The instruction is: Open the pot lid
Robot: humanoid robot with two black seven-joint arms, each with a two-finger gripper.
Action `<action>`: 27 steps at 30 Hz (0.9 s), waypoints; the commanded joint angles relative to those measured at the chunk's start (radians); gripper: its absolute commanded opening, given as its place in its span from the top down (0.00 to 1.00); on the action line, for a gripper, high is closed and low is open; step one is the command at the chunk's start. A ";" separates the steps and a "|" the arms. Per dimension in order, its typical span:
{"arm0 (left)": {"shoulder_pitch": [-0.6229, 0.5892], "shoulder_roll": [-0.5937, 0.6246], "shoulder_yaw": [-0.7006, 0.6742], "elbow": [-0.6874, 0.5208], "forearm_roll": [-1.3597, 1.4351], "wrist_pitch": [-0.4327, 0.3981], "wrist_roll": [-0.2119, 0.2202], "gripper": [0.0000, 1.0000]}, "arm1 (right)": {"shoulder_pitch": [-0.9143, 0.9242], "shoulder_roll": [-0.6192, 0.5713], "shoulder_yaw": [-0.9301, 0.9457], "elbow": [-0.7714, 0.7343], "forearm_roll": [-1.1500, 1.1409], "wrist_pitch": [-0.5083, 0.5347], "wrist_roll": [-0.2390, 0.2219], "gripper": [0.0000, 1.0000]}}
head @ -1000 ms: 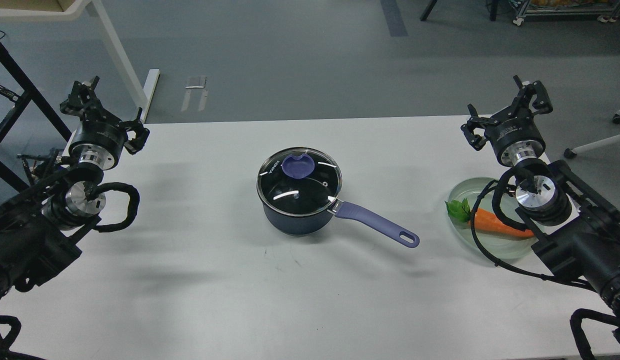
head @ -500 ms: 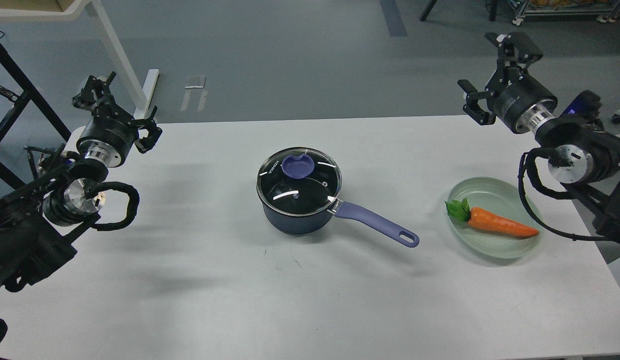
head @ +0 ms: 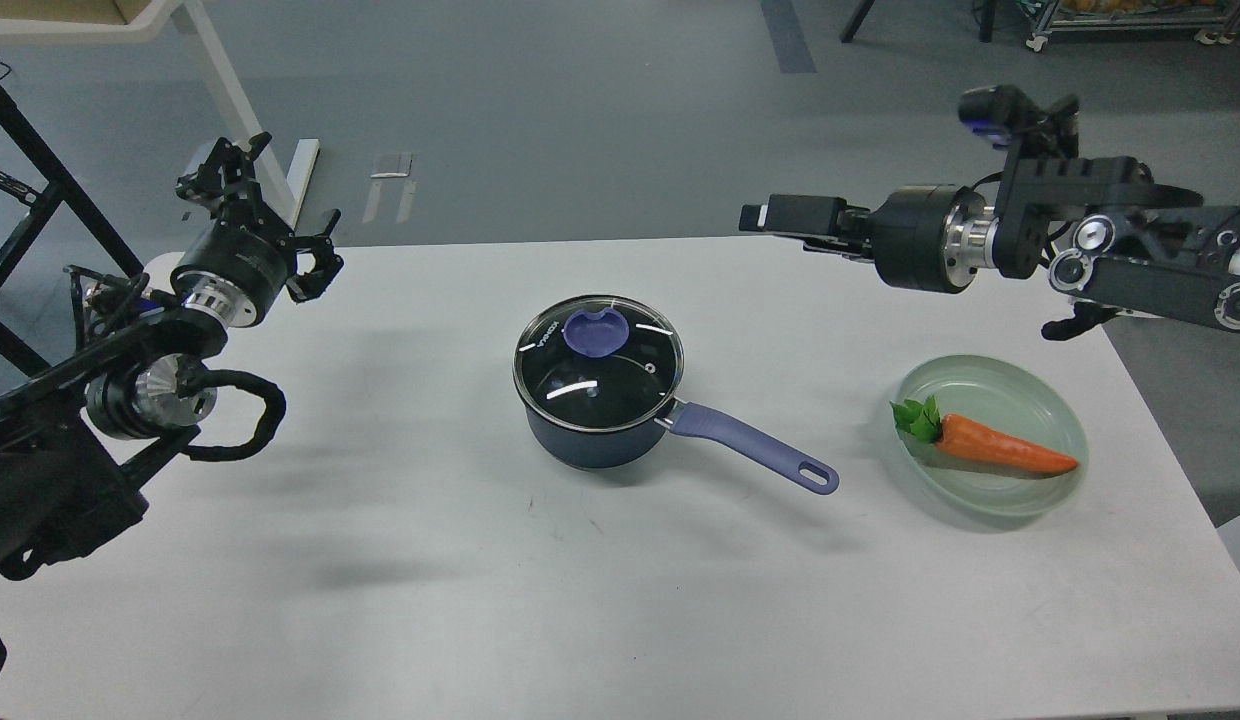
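A dark blue pot (head: 592,440) stands at the middle of the white table (head: 380,600), its purple handle (head: 755,450) pointing to the front right. A glass lid (head: 598,363) with a purple knob (head: 595,331) lies shut on it. My left gripper (head: 273,208) is open and empty, held over the table's far left corner, well left of the pot. My right gripper (head: 775,216) points left above the far edge, up and to the right of the pot. It is seen side-on, so its fingers cannot be told apart. Neither gripper touches the pot.
A pale green plate (head: 1040,400) with an orange carrot (head: 995,450) sits at the right of the table, below my right arm. A white desk leg (head: 235,110) and a black frame (head: 40,170) stand on the floor beyond the far left corner.
My right arm has swung up off the plate area and turned, so its gripper now points left towards the pot side. My left gripper has risen and shifted slightly right. The pot has not moved.
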 commanded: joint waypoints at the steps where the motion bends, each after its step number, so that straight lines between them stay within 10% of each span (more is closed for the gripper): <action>1: 0.005 0.016 0.001 -0.042 0.001 0.000 -0.001 0.01 | 0.058 0.072 -0.128 0.062 -0.126 -0.048 0.000 0.01; 27: 0.004 0.040 0.001 -0.044 0.008 0.000 -0.001 0.01 | 0.069 0.232 -0.335 0.127 -0.231 -0.105 -0.032 0.48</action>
